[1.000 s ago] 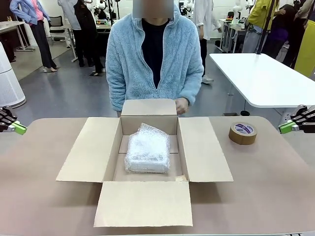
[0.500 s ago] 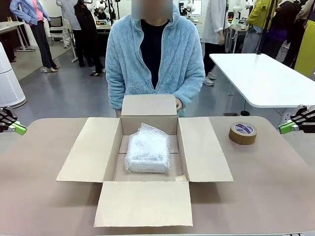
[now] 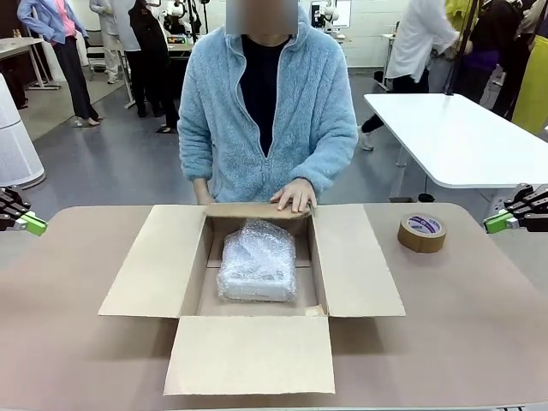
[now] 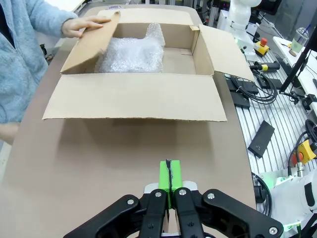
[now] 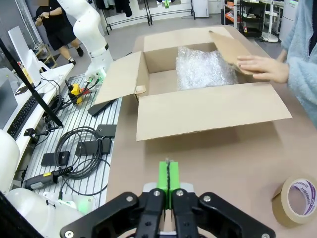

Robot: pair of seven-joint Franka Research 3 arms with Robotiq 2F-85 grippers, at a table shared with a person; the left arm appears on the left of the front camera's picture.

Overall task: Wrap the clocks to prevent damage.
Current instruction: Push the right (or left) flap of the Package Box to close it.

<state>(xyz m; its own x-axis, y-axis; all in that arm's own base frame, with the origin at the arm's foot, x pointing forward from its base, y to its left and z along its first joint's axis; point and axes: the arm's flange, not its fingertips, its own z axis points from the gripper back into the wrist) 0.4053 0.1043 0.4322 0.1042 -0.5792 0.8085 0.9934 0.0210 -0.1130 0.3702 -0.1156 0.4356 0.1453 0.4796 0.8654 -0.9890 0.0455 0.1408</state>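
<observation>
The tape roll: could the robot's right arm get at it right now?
Probably yes. The tape roll lies alone on bare table on that side, nothing between it and the right gripper, which is shut and must open first.

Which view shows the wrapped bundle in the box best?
The front view: the bundle lies nearly whole on the box floor. In the left wrist view the bundle is partly hidden by the flap under the hand. In the right wrist view the bundle loses its lower edge behind the box wall.

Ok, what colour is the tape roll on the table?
The tape roll is brown, with a white and purple printed core. It shows clearest in the front view.
</observation>
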